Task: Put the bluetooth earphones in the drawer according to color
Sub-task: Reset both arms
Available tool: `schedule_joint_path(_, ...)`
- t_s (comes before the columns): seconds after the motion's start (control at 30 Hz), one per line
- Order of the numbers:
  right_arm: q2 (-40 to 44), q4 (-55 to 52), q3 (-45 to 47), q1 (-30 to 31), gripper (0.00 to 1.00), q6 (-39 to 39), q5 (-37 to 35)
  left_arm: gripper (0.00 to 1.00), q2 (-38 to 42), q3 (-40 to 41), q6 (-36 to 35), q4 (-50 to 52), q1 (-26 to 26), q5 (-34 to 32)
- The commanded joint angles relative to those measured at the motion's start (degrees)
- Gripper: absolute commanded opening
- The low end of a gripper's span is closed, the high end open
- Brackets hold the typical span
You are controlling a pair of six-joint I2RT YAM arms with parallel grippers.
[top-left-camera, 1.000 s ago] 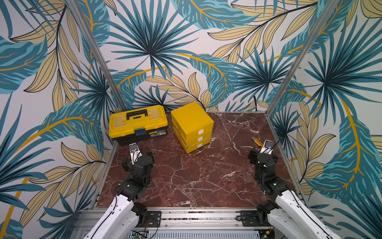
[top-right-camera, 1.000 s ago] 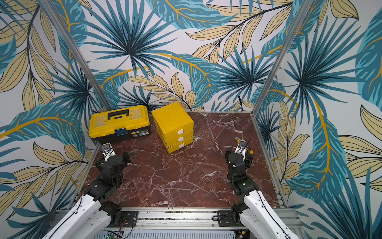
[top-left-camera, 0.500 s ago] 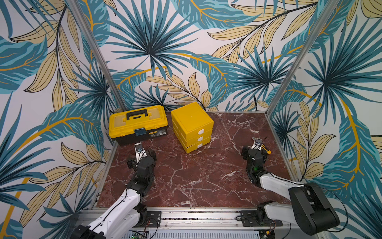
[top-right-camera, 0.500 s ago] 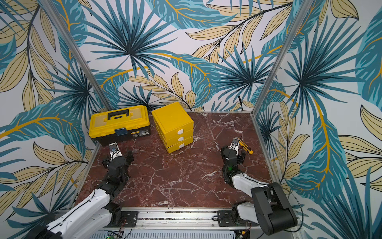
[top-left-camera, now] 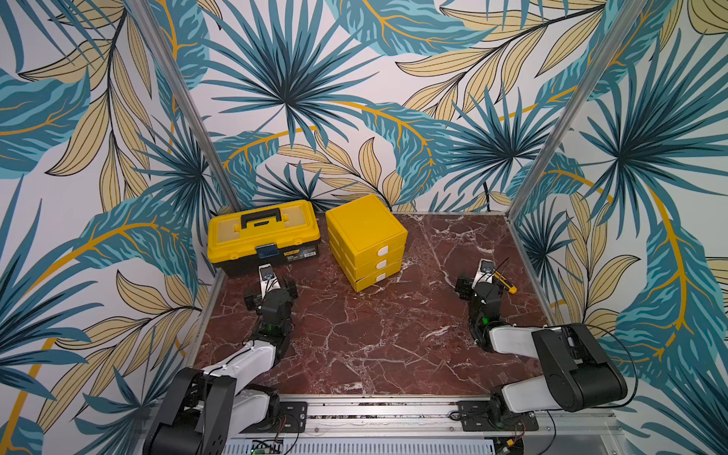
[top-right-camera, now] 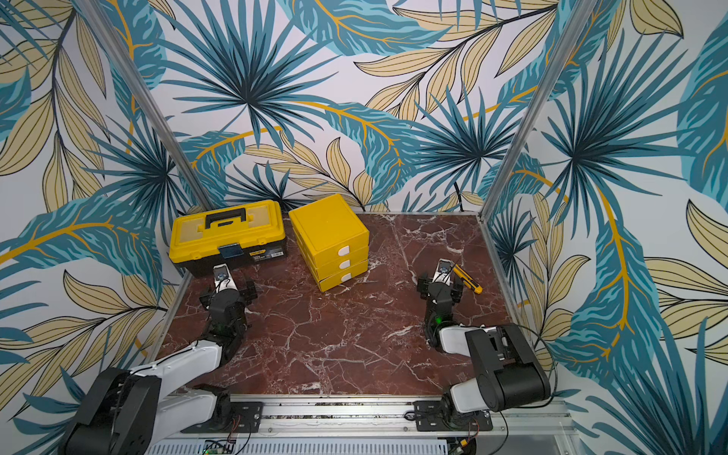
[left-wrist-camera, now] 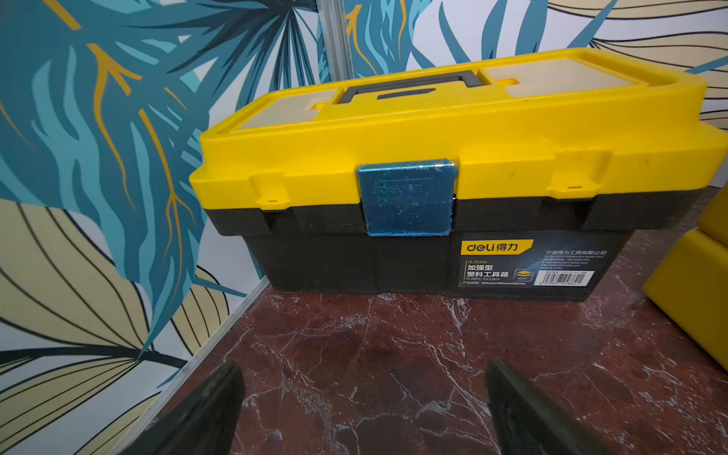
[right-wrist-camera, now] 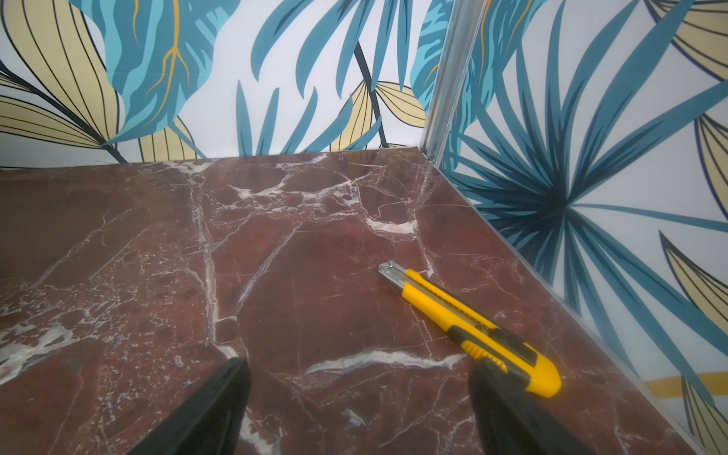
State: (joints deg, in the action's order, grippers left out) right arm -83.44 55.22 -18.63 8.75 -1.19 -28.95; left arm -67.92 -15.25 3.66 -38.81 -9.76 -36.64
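Near the worktop's (top-left-camera: 394, 338) rear edge, the drawer chest (top-left-camera: 366, 236) stands shut beside the toolbox (top-left-camera: 263, 232). No earphones show, perhaps boxed inside. Hence the left tool (left-wrist-camera: 362, 378), apart, faces its latch (left-wrist-camera: 407, 201); the right tool (right-wrist-camera: 358, 374), apart, sits beside the knife (right-wrist-camera: 468, 323).

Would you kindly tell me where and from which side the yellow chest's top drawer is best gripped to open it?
The white tab on the top drawer, approached from the front of the yellow chest, turned toward the robot's right. The closed drawer front looks flat otherwise, so the tab seems the only purchase.
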Motion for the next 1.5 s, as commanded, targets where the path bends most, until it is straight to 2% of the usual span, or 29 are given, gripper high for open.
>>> schedule_joint_path(0.0, -1.90, 5.17, 1.40, -0.40, 0.92, 0.67, 2.49, 1.00, -1.34, 0.93, 1.08, -5.41, 1.36, 3.33)
schedule_joint_path(0.07, -4.09, 8.00, 1.45, -0.38, 0.92, 1.21, 2.03, 1.00, -1.98, 0.92, 1.18, -6.13, 1.71, 4.08)
schedule_joint_path(0.23, -3.87, 4.26, -0.29, -0.49, 0.93, 1.01, 2.60, 1.00, -5.05, -0.39, 1.01, -7.96, 3.19, 5.56)
schedule_joint_path(0.4, -3.40, -1.47, -2.68, -2.24, 0.95, -0.22, 5.70, 0.98, -14.09, -1.77, -0.84, -16.31, 4.12, 7.93)
schedule_joint_path(0.5, -3.51, -2.23, -3.16, -2.66, 0.99, -0.44, 6.67, 0.96, -13.53, -6.40, -2.41, -5.91, 4.12, 13.98)
schedule_joint_path(0.57, -3.32, -3.26, -3.51, -3.40, 1.00, -0.78, 8.25, 0.95, -17.83, -6.61, -5.66, -9.96, 3.92, 19.97)
schedule_joint_path(0.63, -3.24, -4.12, -3.85, -4.09, 1.00, -1.17, 9.76, 1.00, -22.52, -5.15, -7.96, -19.76, 3.19, 19.98)
schedule_joint_path(0.73, -3.22, -4.60, -3.97, -4.60, 0.99, -1.39, 10.79, 1.00, -18.87, -7.80, -6.05, -8.33, 3.57, 20.21)
schedule_joint_path(0.8, -3.14, -4.60, -3.95, -4.68, 1.00, -1.40, 10.78, 1.00, -20.40, -6.65, -6.18, -13.00, 3.94, 20.23)
schedule_joint_path(0.87, -3.05, -4.43, -3.85, -4.62, 1.00, -1.43, 10.83, 1.00, -18.90, -7.32, -4.96, -9.30, 3.96, 18.73)
schedule_joint_path(1.47, -3.07, -4.43, -3.84, -4.70, 0.99, -1.44, 10.81, 1.00, -19.17, -7.16, -5.06, -10.06, 4.05, 18.54)
